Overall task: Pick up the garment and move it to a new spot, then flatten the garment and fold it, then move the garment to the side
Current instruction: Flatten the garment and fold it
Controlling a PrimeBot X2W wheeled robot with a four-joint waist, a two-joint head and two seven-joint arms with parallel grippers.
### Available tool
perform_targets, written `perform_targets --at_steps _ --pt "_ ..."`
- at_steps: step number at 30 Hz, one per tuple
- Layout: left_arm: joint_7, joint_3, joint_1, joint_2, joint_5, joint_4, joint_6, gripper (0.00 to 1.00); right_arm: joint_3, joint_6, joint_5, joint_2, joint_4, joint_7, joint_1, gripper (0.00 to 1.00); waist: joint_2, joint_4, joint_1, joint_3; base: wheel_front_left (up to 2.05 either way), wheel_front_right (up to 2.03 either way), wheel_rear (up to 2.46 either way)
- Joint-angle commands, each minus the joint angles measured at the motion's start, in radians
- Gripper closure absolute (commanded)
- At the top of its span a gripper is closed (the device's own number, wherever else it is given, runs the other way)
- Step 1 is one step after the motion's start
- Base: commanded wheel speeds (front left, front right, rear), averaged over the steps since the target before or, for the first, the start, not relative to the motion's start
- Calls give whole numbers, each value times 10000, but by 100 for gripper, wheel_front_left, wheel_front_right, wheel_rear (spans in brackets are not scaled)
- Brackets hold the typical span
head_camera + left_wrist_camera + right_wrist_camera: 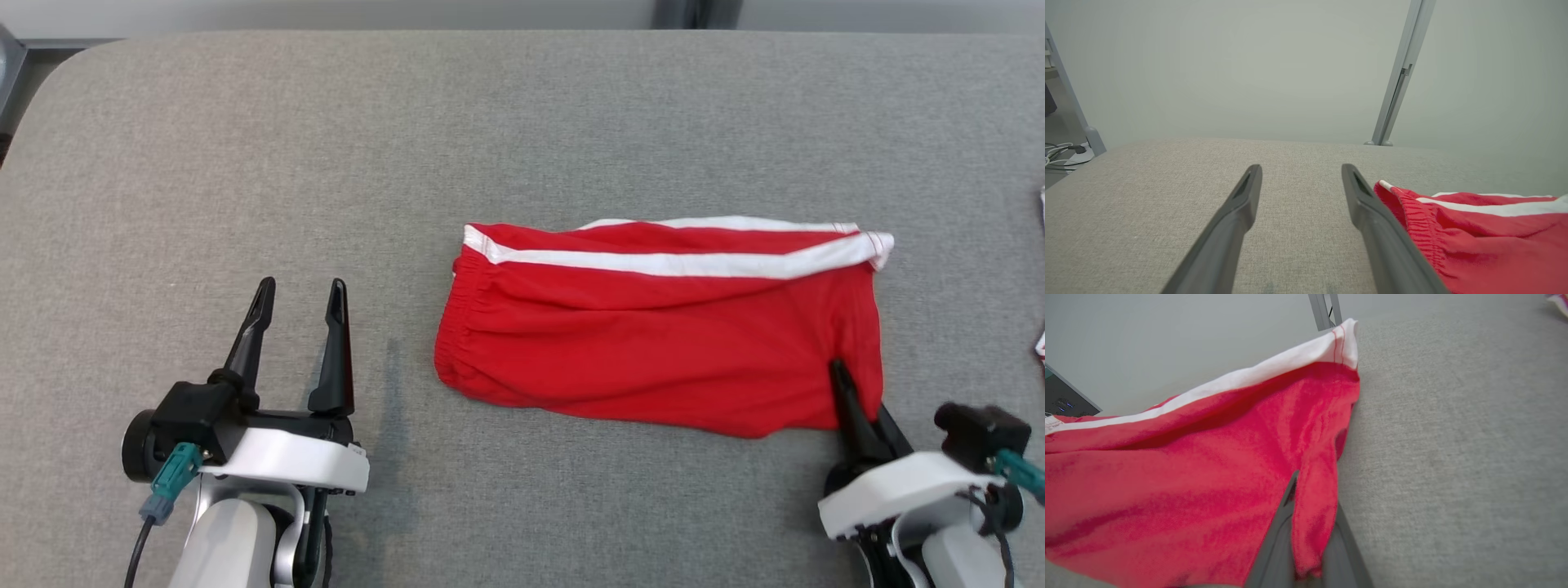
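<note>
On a grey cloth-covered table (245, 163), the garment (653, 343), red shorts with white side stripes, lies fairly flat just toward 3 o'clock from the middle of the head view. Its gathered waistband points to 9 o'clock. At 4 o'clock, the right gripper (857, 390) is clamped on a fold of red cloth at the garment's near corner. At 8 o'clock, the left gripper (300, 283) has its fingers spread apart and holds nothing, beside the waistband and apart from it.
</note>
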Motion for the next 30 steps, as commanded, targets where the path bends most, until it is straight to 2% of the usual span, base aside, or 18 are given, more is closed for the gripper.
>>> perform_targets --at_steps 1,9,18,26,29,30 --pt "-42 31 96 95 16 -29 -48 0 -257 -2 -112 98 -247 10 475 100 0 -120 0 -81 0 0 0" --pt "-42 -37 156 143 78 -28 -64 0 -1014 -2 -506 329 -1040 5 1061 100 0 -253 0 -109 0 0 0" --pt "-42 -192 -7 106 10 8 -51 0 -1121 -2 -590 243 -1116 32 953 100 0 -126 0 -85 0 0 0" --pt "-42 -251 -186 96 30 124 46 0 473 1 -925 -19 -2758 977 -102 100 0 -213 0 -103 0 0 0" --pt "-42 -340 -328 89 84 177 -2 0 1417 1 -1039 -17 -3375 1509 -631 100 0 -145 0 -107 0 0 0" --pt "-42 -415 -427 80 78 206 -40 0 2151 1 -1030 91 -3657 1823 -971 100 0 -66 0 -94 0 0 0"
